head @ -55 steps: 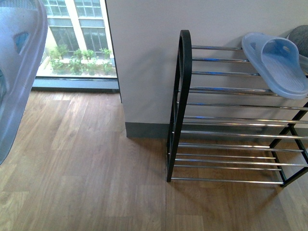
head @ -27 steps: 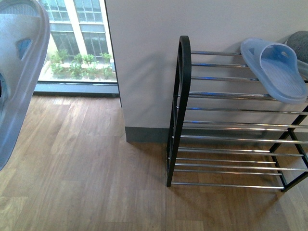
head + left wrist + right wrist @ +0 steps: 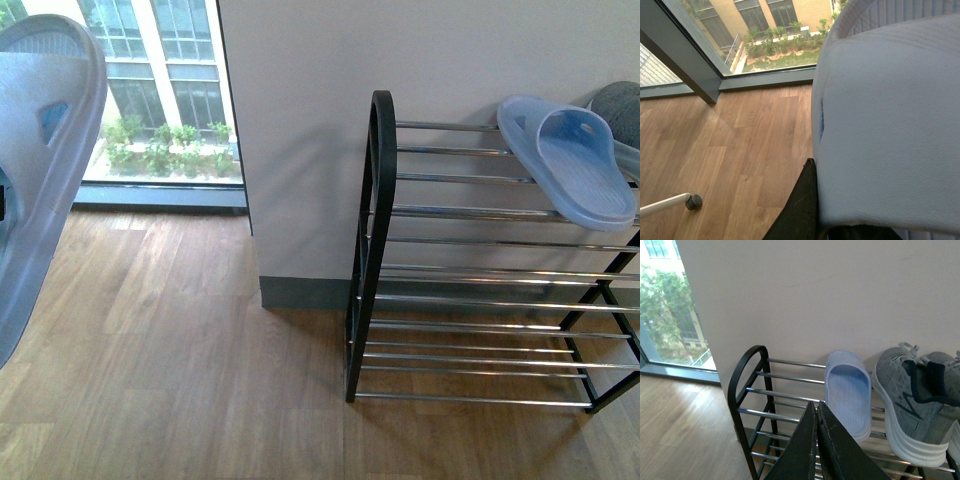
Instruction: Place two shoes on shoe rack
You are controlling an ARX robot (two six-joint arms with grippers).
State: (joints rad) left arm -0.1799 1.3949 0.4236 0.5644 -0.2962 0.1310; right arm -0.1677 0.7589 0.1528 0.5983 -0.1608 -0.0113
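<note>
- Grey knit sneaker (image 3: 912,400) sits on top tier of shoe rack (image 3: 752,390), just beside blue slide sandal (image 3: 847,392); second sneaker (image 3: 952,385) partly visible at frame edge.
- Left gripper (image 3: 805,210) clamped on second blue sandal (image 3: 890,125), over wood floor (image 3: 740,135).
- Right gripper (image 3: 816,440): jaws pressed together, empty, in front of rack.

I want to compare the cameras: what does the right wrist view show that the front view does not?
Only the right wrist view shows the right gripper, its fingers together and empty, and a whole grey sneaker on the top tier. Only the front view shows a second blue slipper at the left edge. Both show the shoe rack and the blue slipper on its top tier.
</note>
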